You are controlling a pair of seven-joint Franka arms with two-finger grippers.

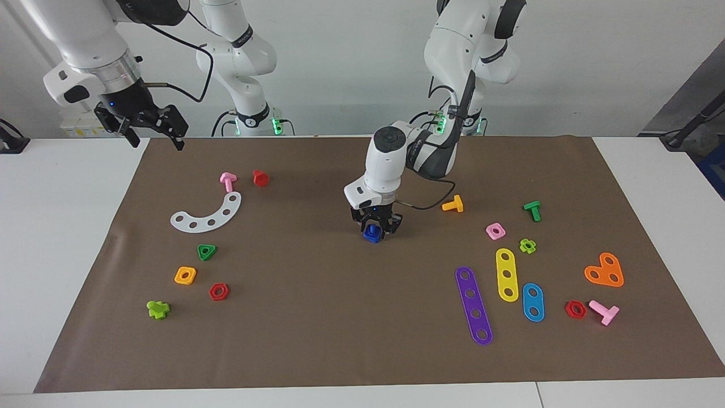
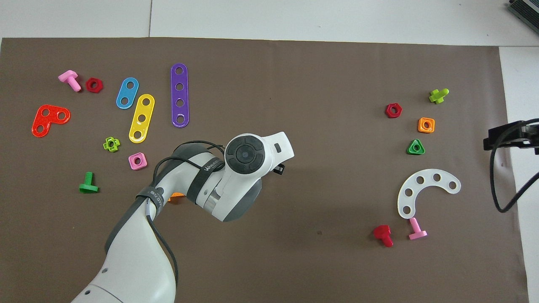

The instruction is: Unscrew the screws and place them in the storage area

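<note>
Blue plastic screw (image 1: 371, 233) between the left pincer's closing fingers, low over the middle of the brown paper mat (image 1: 317, 317).

It looks light, stiff and smooth, so a pinch across the flat head seems safer than one on the stubby shaft, which could slip. The storage area (image 1: 524, 272), loose nuts, bolts and strips, lies toward the left arm's end of the bench. A strap on the left arm carries white lettering, too small to read surely. By the middle of the mat's edge at its own end, the right pincer (image 1: 152, 133) waits, fingers apart.
</note>
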